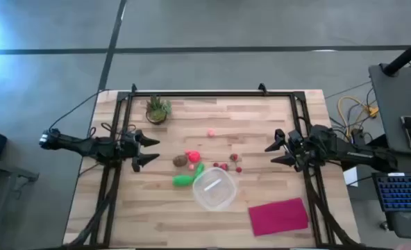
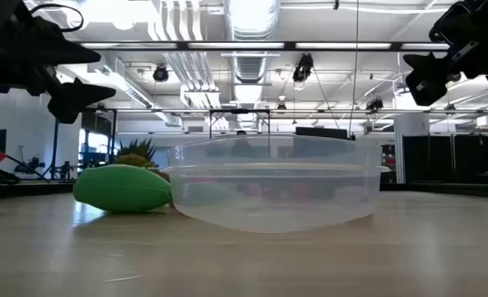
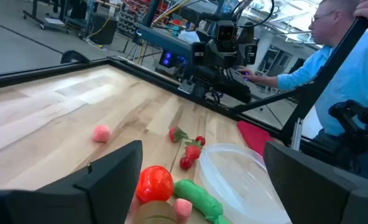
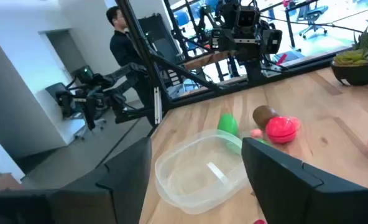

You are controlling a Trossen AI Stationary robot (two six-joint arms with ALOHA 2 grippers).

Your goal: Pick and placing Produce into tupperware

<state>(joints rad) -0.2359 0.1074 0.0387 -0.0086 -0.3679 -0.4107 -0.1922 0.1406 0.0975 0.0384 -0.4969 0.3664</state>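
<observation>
My two claws hover spread, holding nothing.
Produce [image 1: 189, 167] and one tupperware [image 1: 214, 188] lie between left gripper [image 1: 152, 151] and right gripper [image 1: 270, 154].

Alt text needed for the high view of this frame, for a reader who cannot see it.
Seen from above, a round clear plastic container sits empty on a wooden table, with green, red and brown toy produce clustered beside it. The left gripper and right gripper hover at opposite sides, jaws open and empty; a magenta cloth lies nearby.
</observation>
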